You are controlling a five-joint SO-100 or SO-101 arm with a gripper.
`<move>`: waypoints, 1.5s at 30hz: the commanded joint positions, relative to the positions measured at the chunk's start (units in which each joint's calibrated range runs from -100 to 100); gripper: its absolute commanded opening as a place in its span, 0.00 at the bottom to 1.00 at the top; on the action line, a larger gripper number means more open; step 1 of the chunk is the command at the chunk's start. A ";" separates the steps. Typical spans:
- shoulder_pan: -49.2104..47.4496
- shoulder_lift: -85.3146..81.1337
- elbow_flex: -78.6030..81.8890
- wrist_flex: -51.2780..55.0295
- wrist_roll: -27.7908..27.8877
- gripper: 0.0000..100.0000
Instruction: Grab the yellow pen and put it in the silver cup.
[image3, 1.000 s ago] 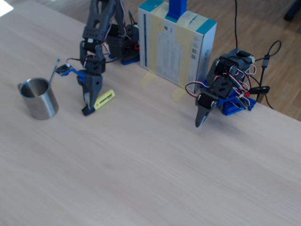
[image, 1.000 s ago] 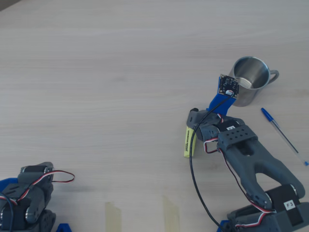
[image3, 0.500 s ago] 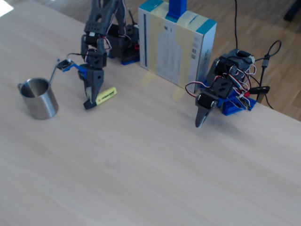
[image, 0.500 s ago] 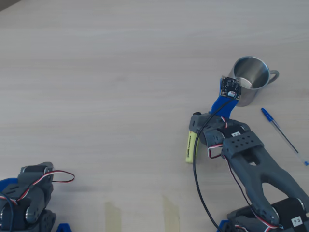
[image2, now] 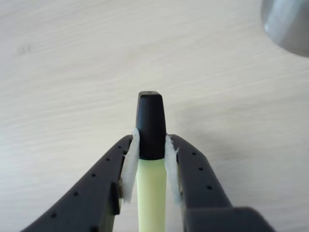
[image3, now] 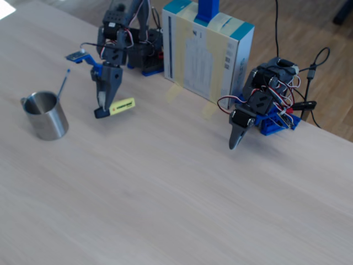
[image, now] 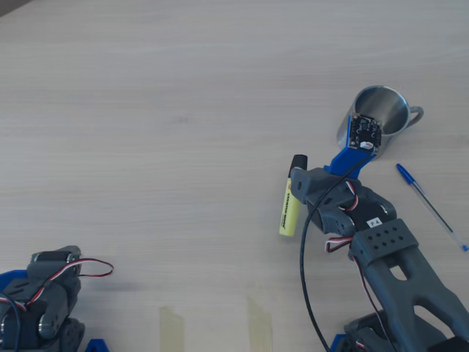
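**Pen lifted, cup next**

Since 1 s ago the yellow pen (image: 290, 202) has come up off the worktop (image: 146, 110): in the overhead view its black cap now shows clear ahead of the hand (image: 304, 192), and in the fixed view the pen (image3: 117, 106) hangs tilted, cap end low, w/ the arm raised higher than before.

Grip: wrist view shows the hand (image2: 151, 157) closed on the pen (image2: 151, 145), white pads (image2: 130, 162) pressing both flat sides right at the cap/body join. Cap sticks out in front, most of the yellow body runs back under the hand. Holding near 1 end looks deliberate enough, since it leaves a free cap end to lead into the cup, though the long tail could swing or pivot in the pads.

Silver cup (image: 379, 125) stands upright, mouth open, well apart from the pen in the overhead view, up and to the right, handle pointing right. In the fixed view the cup (image3: 45, 115) is left of the hand (image3: 101, 110). Wrist view catches only its edge (image2: 287, 21) at top right.

Room to move: bare worktop between pen and cup, nothing in the path. Blue pen (image: 429, 205) lies beyond the cup, out of the way. Cardboard box (image3: 207, 52) and a 2nd arm (image3: 259, 107) sit off on the far side in the fixed view, no threat. Judgement: carry over, get the pen more upright above the rim, then release; cup mouth is wider than the pen, so margin looks ok.
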 commanded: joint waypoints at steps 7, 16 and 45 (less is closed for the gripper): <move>0.16 -9.53 -0.19 -2.80 0.11 0.02; 0.42 -14.43 4.71 -13.44 2.19 0.02; 7.05 -19.67 4.35 -41.67 15.55 0.02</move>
